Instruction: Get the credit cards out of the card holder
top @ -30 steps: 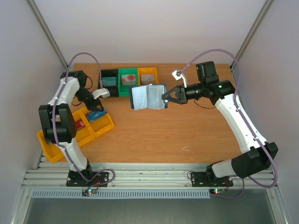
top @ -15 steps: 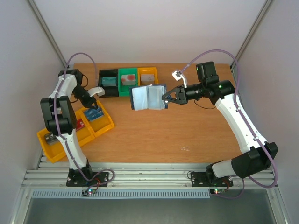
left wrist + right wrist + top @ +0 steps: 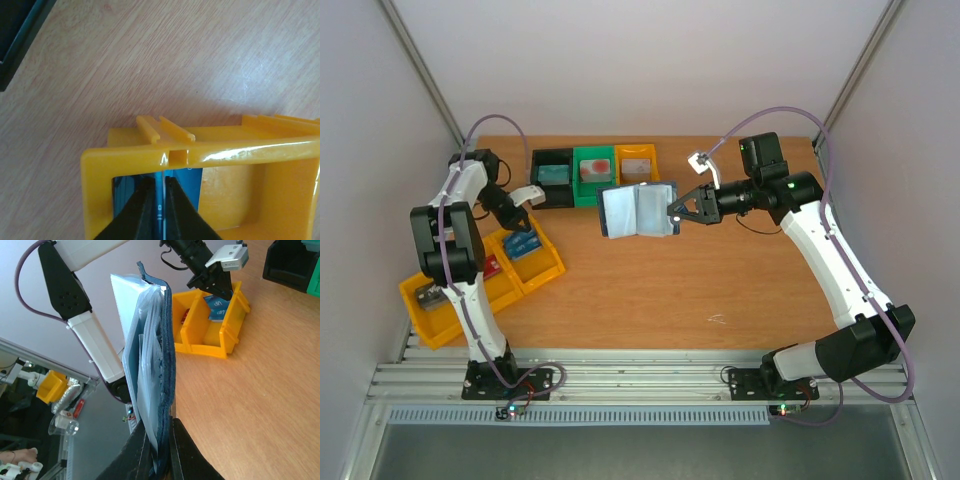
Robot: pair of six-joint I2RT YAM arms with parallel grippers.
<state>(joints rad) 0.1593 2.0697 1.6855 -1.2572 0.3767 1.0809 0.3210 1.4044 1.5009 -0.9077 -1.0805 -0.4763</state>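
My right gripper (image 3: 675, 213) is shut on the right edge of the slate blue card holder (image 3: 636, 208) and holds it open in the air above the table, pale pocket pages facing up. In the right wrist view the holder (image 3: 150, 360) stands edge-on between my fingers (image 3: 185, 450). My left gripper (image 3: 521, 224) is down in the far compartment of the yellow bin (image 3: 552, 268), just opening to let go of a blue credit card (image 3: 525, 243). In the left wrist view the card (image 3: 161, 200) sits edge-on between my fingertips (image 3: 142, 200), inside the bin's rim (image 3: 210, 154).
A black bin (image 3: 552, 177), a green bin (image 3: 593, 170) and an orange bin (image 3: 637, 160) stand in a row at the back, each with a card inside. A red card (image 3: 492, 266) lies in the yellow bin's middle compartment. Walls close in left and right.
My left arm has shifted a little and its gripper has settled with the blue card in the yellow bin. My right arm and the card holder have not moved.
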